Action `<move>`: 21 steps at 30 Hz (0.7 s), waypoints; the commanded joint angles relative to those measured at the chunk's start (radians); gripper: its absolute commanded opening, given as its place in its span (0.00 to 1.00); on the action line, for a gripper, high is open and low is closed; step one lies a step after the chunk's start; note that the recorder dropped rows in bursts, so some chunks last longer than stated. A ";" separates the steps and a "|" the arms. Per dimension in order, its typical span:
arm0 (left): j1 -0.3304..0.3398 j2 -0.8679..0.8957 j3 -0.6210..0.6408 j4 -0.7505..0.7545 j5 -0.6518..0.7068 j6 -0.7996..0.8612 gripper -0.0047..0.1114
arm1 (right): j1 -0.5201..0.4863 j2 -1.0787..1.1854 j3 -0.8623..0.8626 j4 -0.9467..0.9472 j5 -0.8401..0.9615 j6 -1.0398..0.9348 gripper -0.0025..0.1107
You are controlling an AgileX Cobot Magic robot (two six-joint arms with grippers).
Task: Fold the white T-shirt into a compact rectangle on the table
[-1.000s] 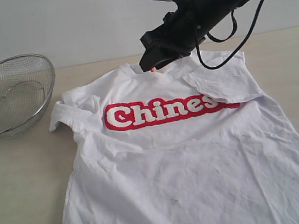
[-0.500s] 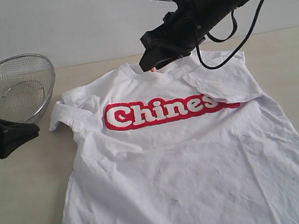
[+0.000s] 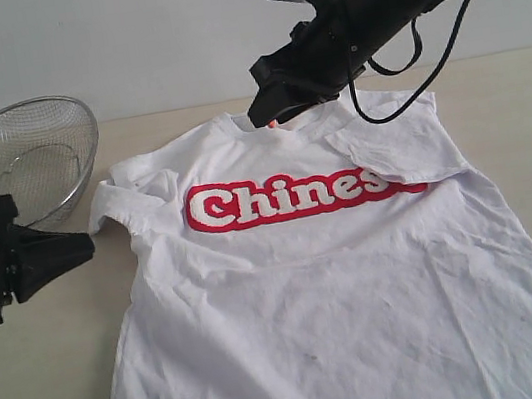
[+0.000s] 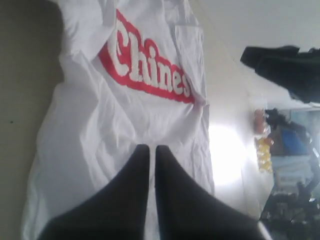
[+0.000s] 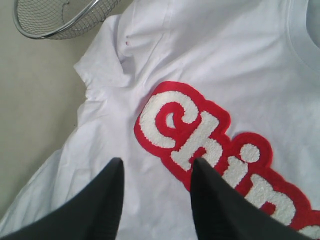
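Shirt [image 3: 330, 280] spread face-up on tabletop [image 3: 34, 398].
Right gripper [image 5: 152, 172], jaws apart, hangs over the shirt's collar; left gripper [image 4: 151, 150], jaws nearly together, beside its crumpled sleeve.

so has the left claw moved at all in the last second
Yes. The left claw has come in from the left edge, past the wire-mesh bowl, toward the white T-shirt's sleeve.

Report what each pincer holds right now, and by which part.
Nothing is held. The left pincer is shut and empty beside the white T-shirt. The right pincer is open over the shirt's collar, gripping no cloth.
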 commanded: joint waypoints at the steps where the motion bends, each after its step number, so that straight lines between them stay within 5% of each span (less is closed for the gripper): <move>1: -0.130 -0.002 0.007 0.001 -0.094 0.087 0.08 | 0.000 -0.005 -0.006 0.001 -0.004 -0.003 0.36; 11: -0.293 -0.057 0.007 0.111 -0.212 0.153 0.08 | 0.000 -0.005 -0.006 0.001 -0.004 -0.003 0.36; 17: -0.299 -0.150 -0.014 0.357 -0.266 -0.329 0.08 | 0.000 -0.005 -0.006 0.001 -0.004 -0.003 0.36; 21: -0.324 -0.229 -0.017 0.663 -0.417 -0.656 0.08 | 0.000 -0.005 -0.006 0.001 -0.004 -0.003 0.36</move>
